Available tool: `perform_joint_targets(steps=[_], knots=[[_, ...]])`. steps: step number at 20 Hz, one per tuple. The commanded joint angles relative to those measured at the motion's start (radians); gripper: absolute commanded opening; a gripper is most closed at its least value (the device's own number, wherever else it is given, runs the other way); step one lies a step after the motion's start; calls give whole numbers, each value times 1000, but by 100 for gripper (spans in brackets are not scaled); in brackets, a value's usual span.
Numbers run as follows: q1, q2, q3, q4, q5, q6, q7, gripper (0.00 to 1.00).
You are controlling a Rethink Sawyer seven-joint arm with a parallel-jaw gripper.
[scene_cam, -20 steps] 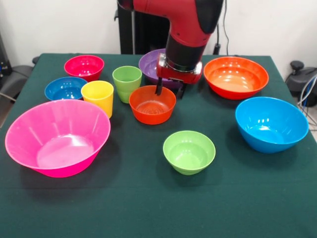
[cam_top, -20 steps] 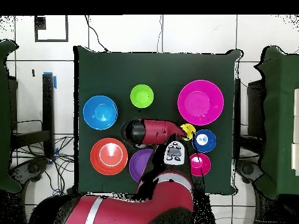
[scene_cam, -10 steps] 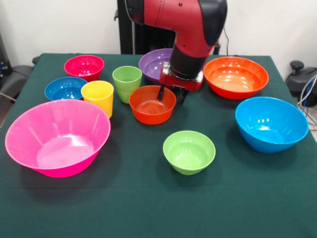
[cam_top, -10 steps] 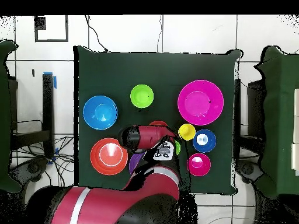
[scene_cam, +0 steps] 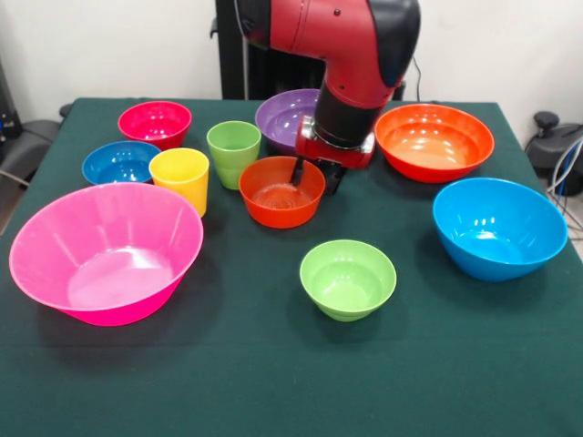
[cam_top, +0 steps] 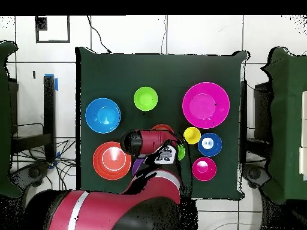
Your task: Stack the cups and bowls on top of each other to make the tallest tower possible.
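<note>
All bowls and cups stand apart on the green table (scene_cam: pixel 273 382); nothing is stacked. My gripper (scene_cam: pixel 314 175) is low at the right rim of the small orange-red bowl (scene_cam: pixel 278 196), one finger inside the rim and one outside, jaws apart. The light green cup (scene_cam: pixel 233 150) and yellow cup (scene_cam: pixel 180 176) stand left of it. The small green bowl (scene_cam: pixel 347 278) sits in front. The large light blue bowl (scene_cam: pixel 498 228) is at the right, the large pink bowl (scene_cam: pixel 105 250) at the front left. In the overhead view the arm (cam_top: pixel 150 141) hides the gripper.
The purple bowl (scene_cam: pixel 282 116) and the large orange bowl (scene_cam: pixel 434 139) stand behind the gripper. The small magenta-red bowl (scene_cam: pixel 155 122) and the dark blue bowl (scene_cam: pixel 119 163) are at the far left. The pedestal stands behind the table.
The gripper has come down and shifted slightly right to the orange-red bowl's right rim. The bowl has nudged a little to the right.
</note>
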Motion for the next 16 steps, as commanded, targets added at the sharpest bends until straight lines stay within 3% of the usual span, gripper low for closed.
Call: perform_joint_targets(steps=[1,16], knots=[[5,68,65,-21,38,-91,183,0],[13,-21,44,-8,3,-68,122,0]])
